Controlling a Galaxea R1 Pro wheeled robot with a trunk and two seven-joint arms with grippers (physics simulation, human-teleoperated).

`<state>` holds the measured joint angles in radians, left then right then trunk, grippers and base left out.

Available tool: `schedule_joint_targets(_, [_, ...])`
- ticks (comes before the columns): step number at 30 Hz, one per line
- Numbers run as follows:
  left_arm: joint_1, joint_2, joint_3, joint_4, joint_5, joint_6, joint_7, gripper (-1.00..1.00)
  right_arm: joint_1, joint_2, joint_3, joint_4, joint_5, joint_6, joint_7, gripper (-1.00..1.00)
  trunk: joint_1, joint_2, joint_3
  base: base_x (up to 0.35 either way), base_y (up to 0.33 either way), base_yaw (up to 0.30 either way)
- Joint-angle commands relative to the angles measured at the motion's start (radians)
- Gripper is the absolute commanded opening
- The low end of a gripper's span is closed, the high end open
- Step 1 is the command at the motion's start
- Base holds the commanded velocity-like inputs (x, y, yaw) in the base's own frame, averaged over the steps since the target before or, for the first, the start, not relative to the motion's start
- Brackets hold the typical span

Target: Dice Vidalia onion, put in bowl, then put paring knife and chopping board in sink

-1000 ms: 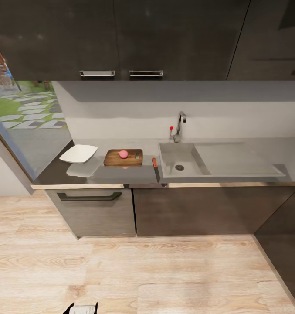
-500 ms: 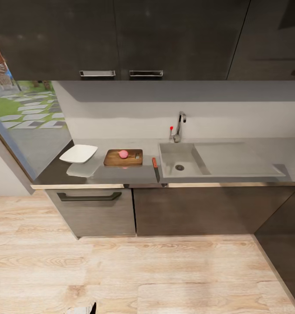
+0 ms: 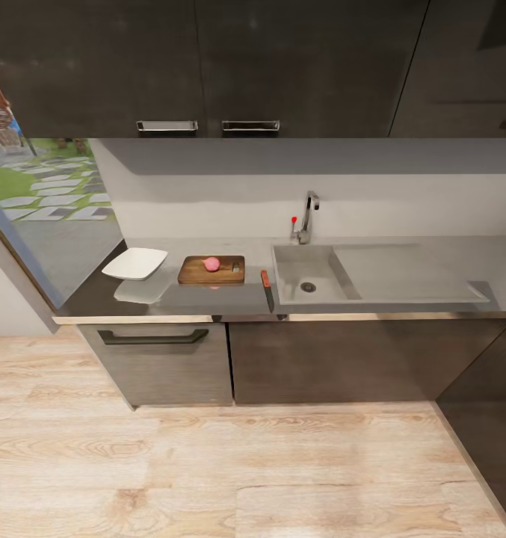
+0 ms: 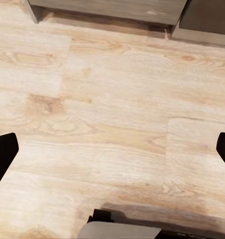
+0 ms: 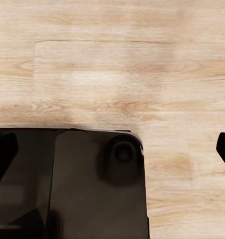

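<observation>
The pinkish Vidalia onion [image 3: 212,263] rests whole on the brown chopping board [image 3: 200,273], which lies on the dark countertop [image 3: 208,300] left of the sink [image 3: 324,263]. Between board and basin lies the paring knife [image 3: 267,288], red handle toward the wall, blade over the front edge. The white bowl [image 3: 135,263] sits left of the board. In the left wrist view my left gripper [image 4: 112,152] hangs open over the wooden floor, far from the counter. My right gripper [image 5: 112,149] is open too, above my own dark base [image 5: 82,184].
A chrome tap [image 3: 309,215] with a red knob stands behind the basin, and the drainboard [image 3: 402,270] stretches to the right. Dark wall cabinets [image 3: 208,67] hang above. Lower cabinets front the counter, with light wood floor [image 3: 253,471] between me and them.
A small piece of my left arm at the bottom edge of the head view has sunk out of the picture. Everything on the counter stays put.
</observation>
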<state>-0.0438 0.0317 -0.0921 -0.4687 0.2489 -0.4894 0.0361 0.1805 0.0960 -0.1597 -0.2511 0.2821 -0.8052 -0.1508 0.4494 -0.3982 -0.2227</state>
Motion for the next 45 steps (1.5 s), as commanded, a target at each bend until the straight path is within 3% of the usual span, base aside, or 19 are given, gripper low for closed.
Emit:
schedule_joint_targets(1, [-0.001,0.001,-0.008,0.002,0.009,-0.004,0.004,1.00,0.000,0.002,-0.005,-0.002,0.011,0.000,-0.006,1.00,0.001,-0.002,-0.002,0.000,0.000,0.000])
schedule_joint_targets(45, [-0.001,0.001,-0.009,0.021,0.009,-0.006,-0.001,1.00,0.000,0.001,-0.005,-0.002,0.011,0.000,-0.006,1.00,0.001,-0.002,-0.002,0.000,0.000,0.000])
